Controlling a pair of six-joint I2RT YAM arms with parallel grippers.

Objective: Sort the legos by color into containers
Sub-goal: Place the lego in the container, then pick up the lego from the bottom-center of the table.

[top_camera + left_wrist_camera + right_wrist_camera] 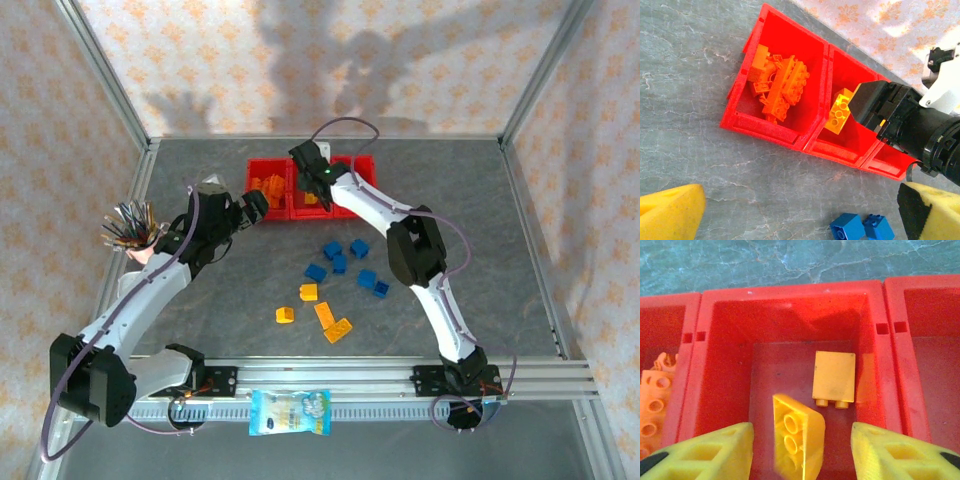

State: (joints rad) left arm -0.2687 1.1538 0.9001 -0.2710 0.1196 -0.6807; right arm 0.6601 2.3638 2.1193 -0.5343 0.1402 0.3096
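Three joined red containers (262, 165) stand at the back of the table. Orange legos (780, 85) are heaped in the left one. My right gripper (800, 455) hangs open over the middle container (790, 295). A yellow lego (797, 440) sits loose between its fingers, touching neither, its lower end blurred. Another yellow lego (834, 376) lies flat on that container's floor. My left gripper (800, 220) is open and holds nothing, above the table just in front of the containers. Several blue legos (345, 260) and yellow ones (320, 310) lie scattered mid-table.
A pink cup of pens (130, 235) stands by the left wall, beside my left arm. A blue-and-white snack packet (290, 412) lies on the near rail. Two blue bricks (862, 227) sit off to the side of my left gripper. The right container (935, 370) looks bare.
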